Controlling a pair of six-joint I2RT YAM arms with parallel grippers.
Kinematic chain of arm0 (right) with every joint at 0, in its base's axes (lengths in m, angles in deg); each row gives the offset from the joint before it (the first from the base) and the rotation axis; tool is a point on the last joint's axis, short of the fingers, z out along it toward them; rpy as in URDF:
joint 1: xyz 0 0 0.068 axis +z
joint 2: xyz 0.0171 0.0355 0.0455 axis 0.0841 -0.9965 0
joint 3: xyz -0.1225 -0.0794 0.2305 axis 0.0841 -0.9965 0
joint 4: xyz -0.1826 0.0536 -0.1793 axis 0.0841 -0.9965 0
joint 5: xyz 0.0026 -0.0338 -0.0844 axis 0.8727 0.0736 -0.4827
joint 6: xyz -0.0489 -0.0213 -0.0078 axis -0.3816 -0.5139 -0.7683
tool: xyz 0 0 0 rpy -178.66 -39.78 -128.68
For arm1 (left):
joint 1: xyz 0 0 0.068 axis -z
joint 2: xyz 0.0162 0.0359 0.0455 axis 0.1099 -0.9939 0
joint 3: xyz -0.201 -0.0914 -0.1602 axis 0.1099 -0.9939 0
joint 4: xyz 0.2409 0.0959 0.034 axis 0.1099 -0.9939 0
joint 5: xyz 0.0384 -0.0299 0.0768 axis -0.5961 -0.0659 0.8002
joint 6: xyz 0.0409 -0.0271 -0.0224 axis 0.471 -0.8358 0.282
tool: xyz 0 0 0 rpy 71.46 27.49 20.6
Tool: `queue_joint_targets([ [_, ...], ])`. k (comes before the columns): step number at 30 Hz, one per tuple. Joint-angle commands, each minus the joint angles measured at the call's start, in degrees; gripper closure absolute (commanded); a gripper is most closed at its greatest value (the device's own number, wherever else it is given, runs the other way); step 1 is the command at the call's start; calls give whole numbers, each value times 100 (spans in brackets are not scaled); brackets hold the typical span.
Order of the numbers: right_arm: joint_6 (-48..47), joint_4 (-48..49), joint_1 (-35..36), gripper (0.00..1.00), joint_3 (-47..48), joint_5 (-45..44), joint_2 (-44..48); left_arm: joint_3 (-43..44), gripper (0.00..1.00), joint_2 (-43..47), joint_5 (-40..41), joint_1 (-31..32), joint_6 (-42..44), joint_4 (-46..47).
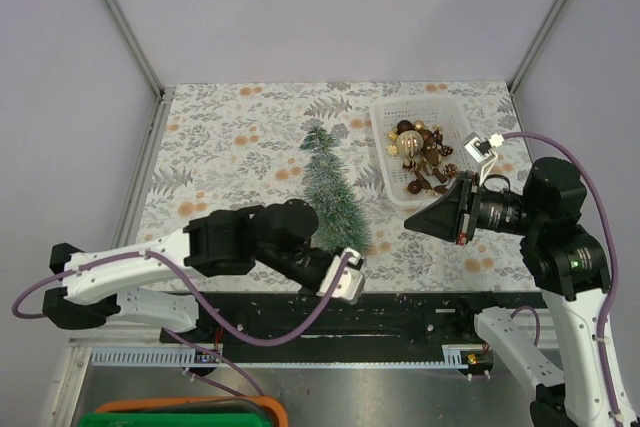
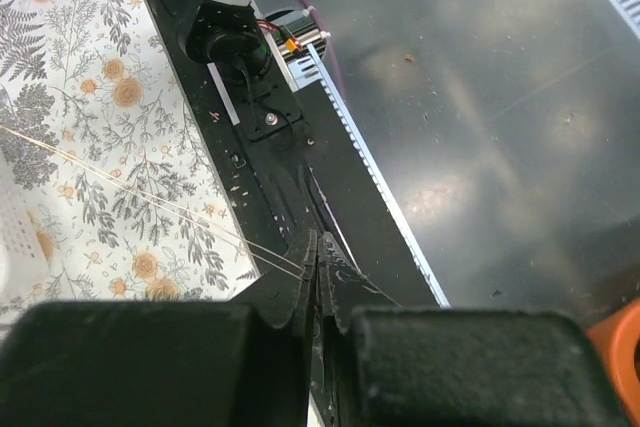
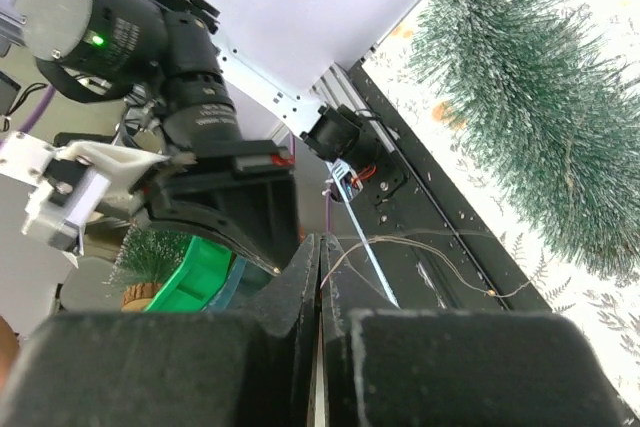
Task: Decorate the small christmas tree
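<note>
Progress near 0: small christmas tree (image 1: 330, 197) lies flat at middle of table (image 1: 230, 137), tip toward far edge, undecorated. Baubles (image 1: 420, 152) in white basket (image 1: 380, 112) (far right corner). Left gripper (image 2: 318, 247) and right gripper (image 3: 318, 247) both pinched together, thin wire (image 2: 150, 202) at tips, hold unclear.

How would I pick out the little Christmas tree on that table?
Look at the flower-patterned tablecloth; near its middle, left of the white basket of baubles, is the small christmas tree. It is the only bristly, frosted-green cone there.
</note>
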Motion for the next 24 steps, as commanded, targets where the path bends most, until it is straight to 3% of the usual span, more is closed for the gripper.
queue_joint_targets([
  [1,-333,-172,23,100,222,-401,-207,-135,96,551,-550,19,458,-923],
  [9,-860,-691,23,100,548,-1112,-506,-91,100,1025,-464,-16,915,-2357],
  [16,-818,-446,23,100,-31,-1193,-646,-1048,100,1676,98,-394,714,-1550],
  [21,-729,-278,23,100,-515,-1263,-576,-699,100,1660,-136,-465,337,-1092],
  [22,-720,-252,23,93,-568,-1254,-567,-567,100,1625,-207,-491,170,-926],
  [24,-694,-208,23,67,-656,-1324,-524,-356,100,1537,-365,-552,-286,-618],
])
